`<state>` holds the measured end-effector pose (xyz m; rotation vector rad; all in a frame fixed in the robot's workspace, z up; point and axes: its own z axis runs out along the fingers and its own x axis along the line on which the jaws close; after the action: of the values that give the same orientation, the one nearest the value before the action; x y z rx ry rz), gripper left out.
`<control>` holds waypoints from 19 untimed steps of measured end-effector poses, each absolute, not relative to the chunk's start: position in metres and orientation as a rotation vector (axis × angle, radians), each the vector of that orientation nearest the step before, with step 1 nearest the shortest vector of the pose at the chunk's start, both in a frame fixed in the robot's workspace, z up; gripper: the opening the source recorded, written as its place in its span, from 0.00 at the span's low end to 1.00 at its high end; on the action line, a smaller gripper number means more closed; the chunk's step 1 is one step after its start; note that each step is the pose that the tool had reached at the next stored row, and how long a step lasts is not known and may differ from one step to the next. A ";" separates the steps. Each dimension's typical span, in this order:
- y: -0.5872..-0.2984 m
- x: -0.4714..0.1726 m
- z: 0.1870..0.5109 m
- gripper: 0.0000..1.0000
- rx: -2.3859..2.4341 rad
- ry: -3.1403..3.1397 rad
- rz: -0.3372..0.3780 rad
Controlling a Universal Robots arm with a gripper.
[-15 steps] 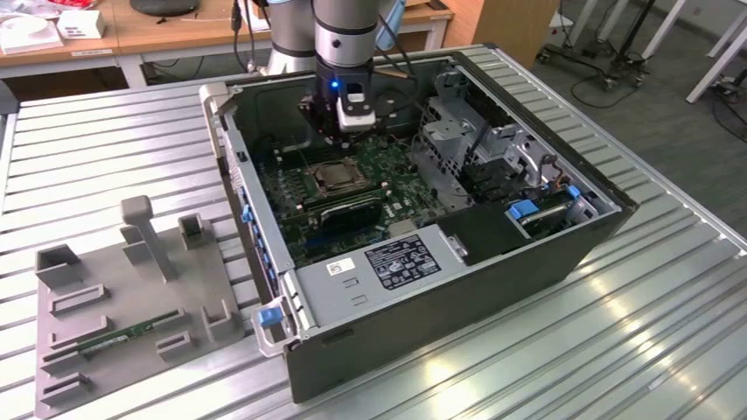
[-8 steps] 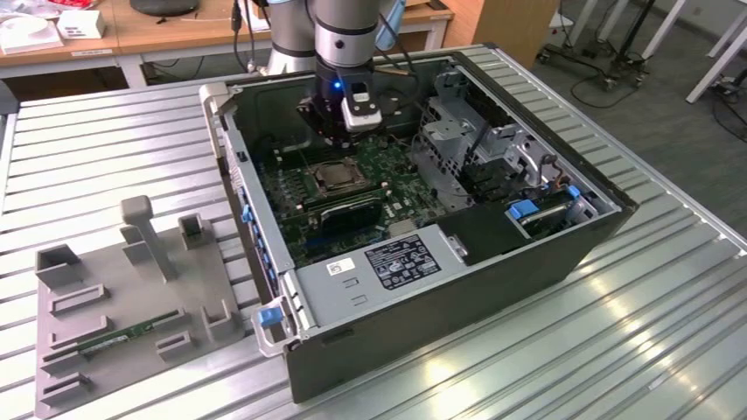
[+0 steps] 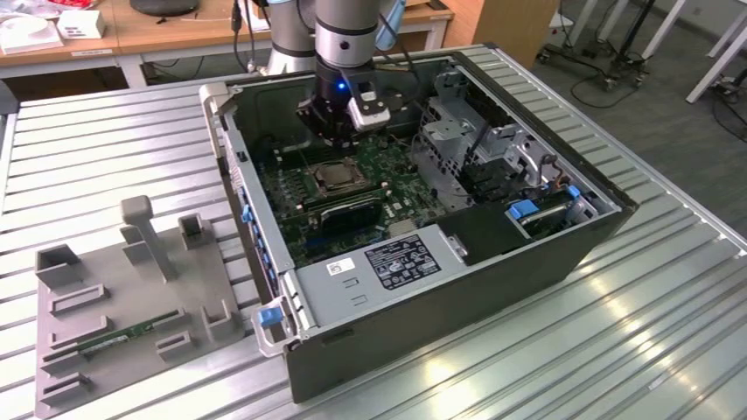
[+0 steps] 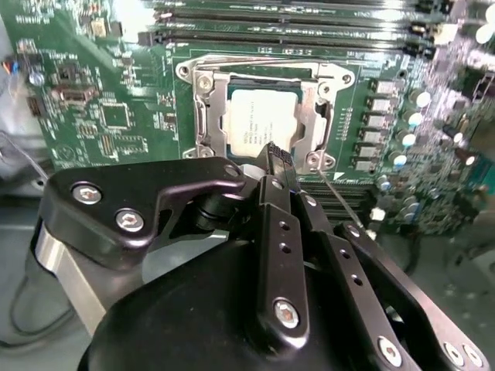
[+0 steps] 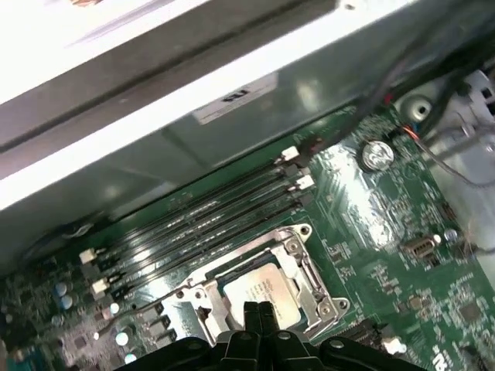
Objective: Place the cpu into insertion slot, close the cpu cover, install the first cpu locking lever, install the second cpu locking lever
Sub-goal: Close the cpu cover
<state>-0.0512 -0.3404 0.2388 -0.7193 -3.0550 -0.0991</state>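
Silvery cpu cover (image 4: 206, 116), one, around one cpu (image 4: 259, 116)

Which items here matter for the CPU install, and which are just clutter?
Job:
cpu, seated in the insertion slot
cpu cover, down over it
gripper, shut, hovering by the socket

Lying about:
memory slots
power supply box
drive cage
grey fixture tray outside the case
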 end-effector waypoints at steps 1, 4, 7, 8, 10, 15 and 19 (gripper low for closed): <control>-0.340 -0.051 0.239 0.11 -0.691 -3.061 -0.099; -0.340 -0.051 0.239 0.11 -0.606 -3.077 -0.099; -0.340 -0.051 0.239 0.11 -0.523 -3.091 -0.099; -0.340 -0.051 0.239 0.11 -0.494 -3.095 -0.098; -0.340 -0.051 0.238 0.11 -0.437 -3.102 -0.098; -0.340 -0.051 0.238 0.11 -0.296 -3.116 -0.098; -0.340 -0.051 0.238 0.11 -0.182 -3.122 -0.097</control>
<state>-0.0512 -0.3404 0.2381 -0.1819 -3.1225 -0.0969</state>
